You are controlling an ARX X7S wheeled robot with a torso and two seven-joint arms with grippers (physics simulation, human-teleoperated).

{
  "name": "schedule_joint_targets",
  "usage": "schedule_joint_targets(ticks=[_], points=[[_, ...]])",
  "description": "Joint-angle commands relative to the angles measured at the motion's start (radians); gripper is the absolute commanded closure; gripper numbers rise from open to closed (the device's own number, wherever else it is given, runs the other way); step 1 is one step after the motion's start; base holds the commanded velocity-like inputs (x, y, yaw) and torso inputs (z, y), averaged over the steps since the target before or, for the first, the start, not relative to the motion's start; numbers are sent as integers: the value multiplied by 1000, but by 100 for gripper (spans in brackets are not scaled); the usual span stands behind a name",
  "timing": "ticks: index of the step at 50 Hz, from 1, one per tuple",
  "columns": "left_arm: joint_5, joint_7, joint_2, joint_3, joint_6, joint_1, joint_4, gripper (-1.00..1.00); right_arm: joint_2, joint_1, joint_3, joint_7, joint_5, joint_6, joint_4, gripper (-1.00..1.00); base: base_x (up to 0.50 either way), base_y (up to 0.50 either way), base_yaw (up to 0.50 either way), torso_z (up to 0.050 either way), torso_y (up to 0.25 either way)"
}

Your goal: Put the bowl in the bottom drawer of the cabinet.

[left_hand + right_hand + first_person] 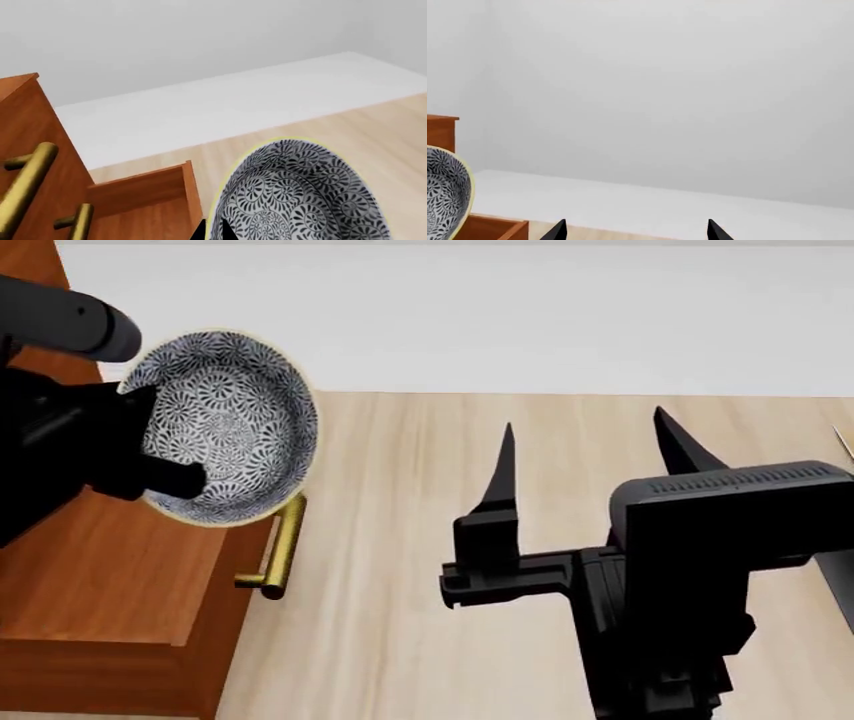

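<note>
The blue-and-white floral bowl (pixel 227 420) hangs tilted on its side, with my left gripper (pixel 158 485) shut on its gold rim; one finger is inside and one outside. In the left wrist view the bowl (pixel 300 195) fills the lower right of the frame beside my left gripper (pixel 212 231). It hangs over the front part of the pulled-out bottom drawer (pixel 107 580), near its brass handle (pixel 274 550). The reddish-brown cabinet (pixel 33 130) rises beside the open drawer (pixel 143 192). My right gripper (pixel 583 425) stands open and empty over the floor, apart from the bowl (pixel 444 195).
Two brass bar handles (pixel 30 175) of closed drawers stick out from the cabinet front above the open one. Pale wooden floor (pixel 427 540) spreads between the cabinet and the right arm. A white wall (pixel 660 100) closes the far side.
</note>
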Motion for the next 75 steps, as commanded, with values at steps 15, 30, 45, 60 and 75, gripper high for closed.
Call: schedule_joint_targets(ticks=[15,30,45,60,75], points=[[137,-4,0,71,28,-65,-51,100,7,-5,-5,-25,-4,-45,24,-100,0,0,0,0,0],[211,-13,-2,125,44,-76,-66,100,11,-10,-14,-35,1,-55,30,-100,0,0,0,0,1],[304,-10,9,191,84,-81,-111,100,19,-16,-6,-37,8,-65,24,-100,0,0,0,0,1],[394,1,7,250,137,-73,-167,100,26,-19,-1,-32,10,-70,20,-100,0,0,0,0,0],[471,17,15,294,202,-61,-250,100,30,-19,1,-28,12,-75,24,-100,0,0,0,0,1]])
